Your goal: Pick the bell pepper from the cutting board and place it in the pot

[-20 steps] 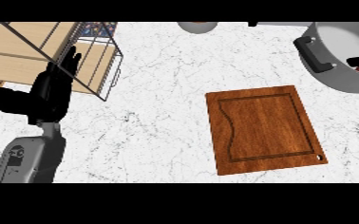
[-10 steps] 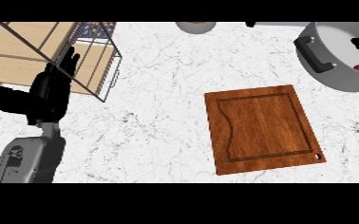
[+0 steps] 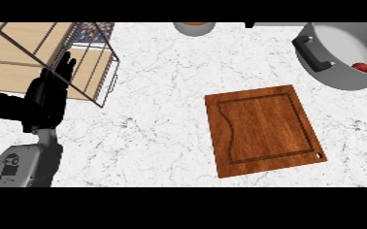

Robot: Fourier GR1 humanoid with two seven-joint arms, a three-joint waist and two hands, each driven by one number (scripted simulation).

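Note:
The wooden cutting board (image 3: 264, 128) lies bare on the white marble counter, right of centre. At the top right stands the grey pot (image 3: 324, 62) with a black handle, and a bit of red, the bell pepper (image 3: 359, 67), shows inside it at the view's right edge. My left hand (image 3: 49, 95) rests open at the left edge, fingers up, far from the board. My right hand does not show.
A wire rack with wooden shelves (image 3: 57, 53) fills the top left corner, just behind my left hand. A small round container (image 3: 194, 27) sits at the counter's far edge, top centre.
The view has shifted slightly, so the pot shows more and more of the pepper inside it comes into sight. My left hand has stayed put.

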